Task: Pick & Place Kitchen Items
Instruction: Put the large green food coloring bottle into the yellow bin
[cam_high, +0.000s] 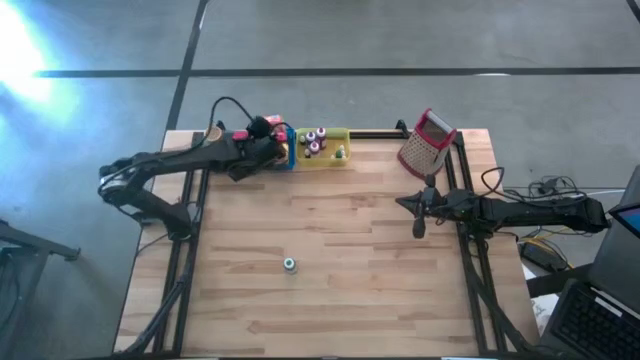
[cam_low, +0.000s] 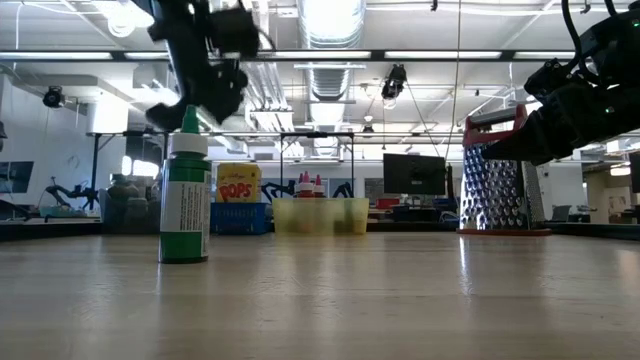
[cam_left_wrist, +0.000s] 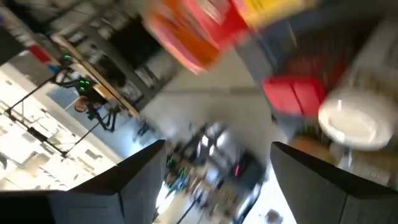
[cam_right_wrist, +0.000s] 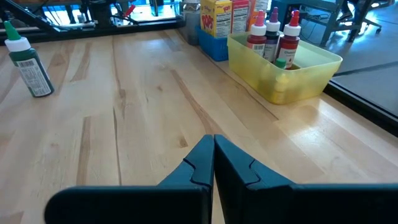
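One small bottle with a green cap (cam_high: 289, 264) stands upright on its base on the bare wood near the table's middle; it also shows in the low view (cam_low: 185, 190) and the right wrist view (cam_right_wrist: 28, 65). Other kitchen items sit in trays at the far edge: red-capped bottles (cam_right_wrist: 273, 37) in the yellow tray (cam_high: 330, 158), boxes (cam_right_wrist: 216, 15) in the blue tray (cam_high: 289, 157). My left gripper (cam_high: 272, 148) hovers over those trays, open (cam_left_wrist: 217, 146), with blurred red and yellow boxes and a white cap (cam_left_wrist: 351, 124) beyond its fingers. My right gripper (cam_high: 418, 218) waits shut (cam_right_wrist: 212, 155) above the table's right part.
A tall metal grater with a red handle (cam_high: 428, 143) stands at the far right corner, close to my right arm. Bare wood (cam_high: 330, 300) spreads around the green-capped bottle and toward the near edge. Cables run along the table's right side.
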